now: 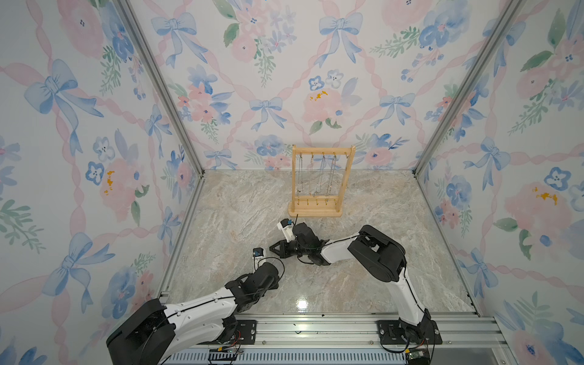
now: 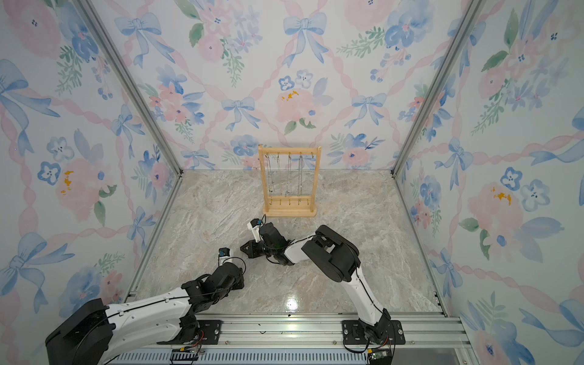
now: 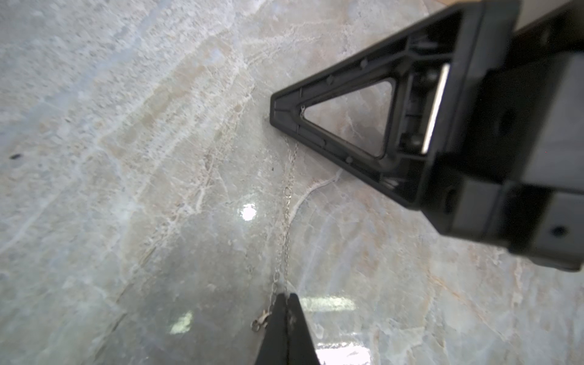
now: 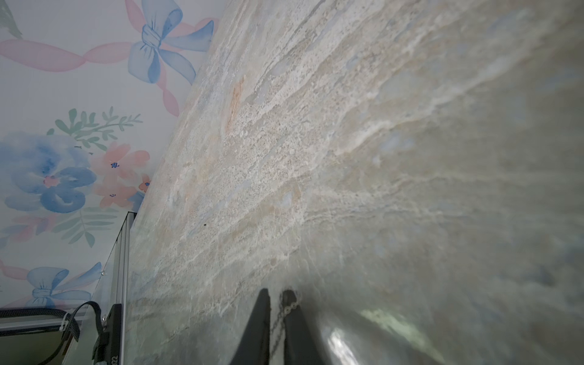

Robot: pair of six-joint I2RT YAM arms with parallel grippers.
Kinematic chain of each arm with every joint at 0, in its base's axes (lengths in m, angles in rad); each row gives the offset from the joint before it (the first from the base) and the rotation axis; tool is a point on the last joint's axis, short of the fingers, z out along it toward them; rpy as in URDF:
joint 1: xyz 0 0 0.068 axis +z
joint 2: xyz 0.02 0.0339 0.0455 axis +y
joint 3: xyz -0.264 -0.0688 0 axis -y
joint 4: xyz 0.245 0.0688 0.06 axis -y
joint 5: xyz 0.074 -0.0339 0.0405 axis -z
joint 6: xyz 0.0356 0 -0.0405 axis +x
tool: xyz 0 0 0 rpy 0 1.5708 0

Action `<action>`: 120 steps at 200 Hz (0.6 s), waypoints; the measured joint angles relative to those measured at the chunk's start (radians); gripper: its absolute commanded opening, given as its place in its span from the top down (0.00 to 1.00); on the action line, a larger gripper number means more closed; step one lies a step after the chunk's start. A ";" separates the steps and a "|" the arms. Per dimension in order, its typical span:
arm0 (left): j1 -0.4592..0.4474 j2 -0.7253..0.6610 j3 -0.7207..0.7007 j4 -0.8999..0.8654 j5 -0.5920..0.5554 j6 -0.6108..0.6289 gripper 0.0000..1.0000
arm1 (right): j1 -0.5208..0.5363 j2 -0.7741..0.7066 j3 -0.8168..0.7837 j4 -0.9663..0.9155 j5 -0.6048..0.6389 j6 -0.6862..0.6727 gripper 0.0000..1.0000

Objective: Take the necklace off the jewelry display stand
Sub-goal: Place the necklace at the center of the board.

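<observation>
The jewelry display stand [image 1: 320, 183] [image 2: 289, 183] stands upright at the back of the table, with several thin chains hanging from its top hooks. One silver necklace [image 3: 287, 218] is off the stand and stretches low over the table between my two grippers. My left gripper [image 3: 287, 295] is shut on the chain near its clasp [image 3: 260, 320]. My right gripper [image 4: 276, 294] [image 1: 271, 248] has its fingers slightly apart, with the necklace's other end [image 4: 278, 319] lying loosely in the gap and draped over one fingertip [image 4: 289, 298]. In the left wrist view the right gripper [image 3: 274, 109] is almost on the table.
The marble table [image 1: 363, 275] is walled on three sides by floral panels. The arm bases sit on a metal rail [image 1: 316, 331] along the front. Both arms meet in front of the stand, left of centre.
</observation>
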State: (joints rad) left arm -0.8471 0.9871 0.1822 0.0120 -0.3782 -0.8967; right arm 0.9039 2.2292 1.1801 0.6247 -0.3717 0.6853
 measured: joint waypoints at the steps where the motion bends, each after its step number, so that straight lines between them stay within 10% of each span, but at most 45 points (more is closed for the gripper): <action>1: 0.000 0.000 0.000 0.000 0.000 0.000 1.00 | 0.000 0.000 0.000 -0.001 0.001 0.000 0.85; 120: -0.004 -0.022 -0.004 -0.021 0.000 -0.019 1.00 | -0.001 -0.022 0.011 -0.051 0.045 -0.016 0.73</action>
State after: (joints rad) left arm -0.8513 0.9649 0.1783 -0.0093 -0.3782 -0.9157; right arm 0.9028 2.2074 1.1908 0.5739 -0.3271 0.6689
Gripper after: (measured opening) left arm 0.042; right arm 0.273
